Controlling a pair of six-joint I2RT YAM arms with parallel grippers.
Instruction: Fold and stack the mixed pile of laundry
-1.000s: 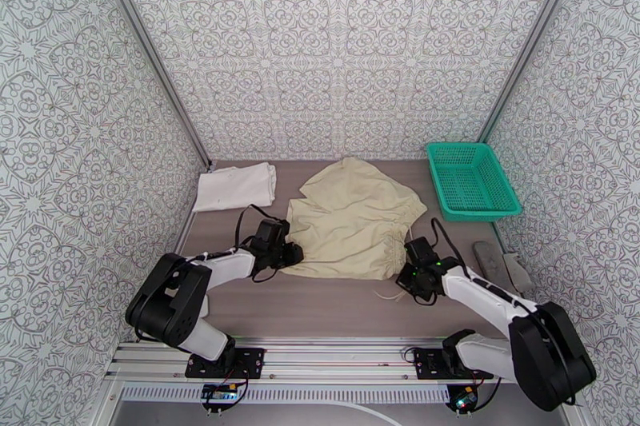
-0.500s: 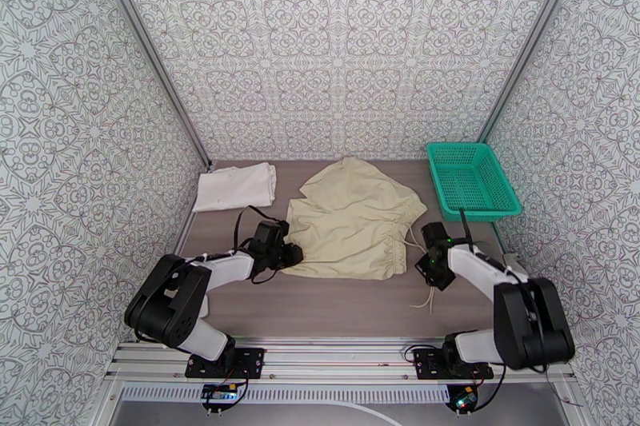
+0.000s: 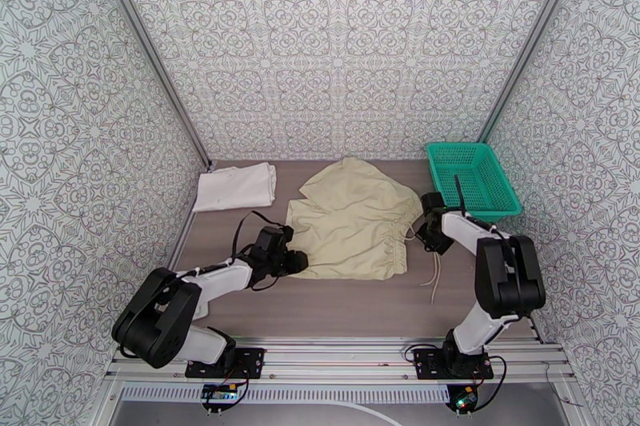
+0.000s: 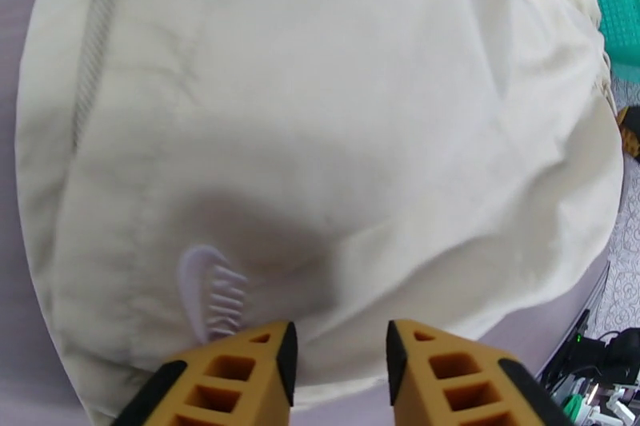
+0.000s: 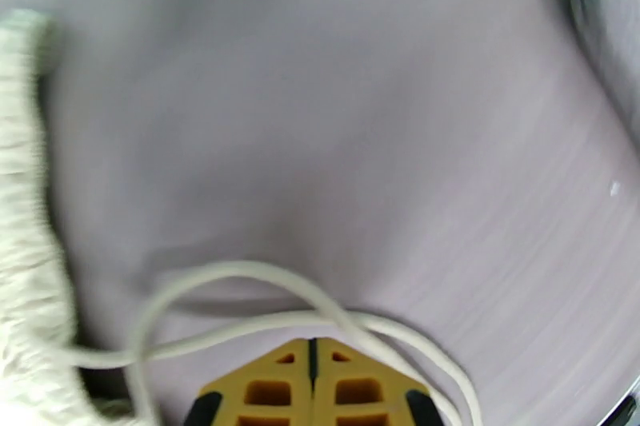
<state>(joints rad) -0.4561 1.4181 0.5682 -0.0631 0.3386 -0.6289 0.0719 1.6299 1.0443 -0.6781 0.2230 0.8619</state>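
Two garments on the surface (image 3: pixel 352 304): white one folded, beige one waiting.

White T-shirt (image 3: pixel 236 186) lies folded at the far left. Beige garment (image 3: pixel 352 216) is spread mid-surface, well apart from it, with the teal basket (image 3: pixel 472 180) near its right side. Left gripper (image 4: pixel 340 364) hovers, fingers apart, over the near-left hem beside a small logo (image 4: pixel 214 292). Right gripper (image 5: pixel 312 372) has its fingers pressed together by the gathered band, and the drawstring (image 5: pixel 240 324) crosses its tips; cannot tell whether the cord is pinched. Judgement: lay the drawstring onto the cloth first. Then take both near corners through all layers, lift low, and carry them evenly toward the far edge so that no cord trails out.
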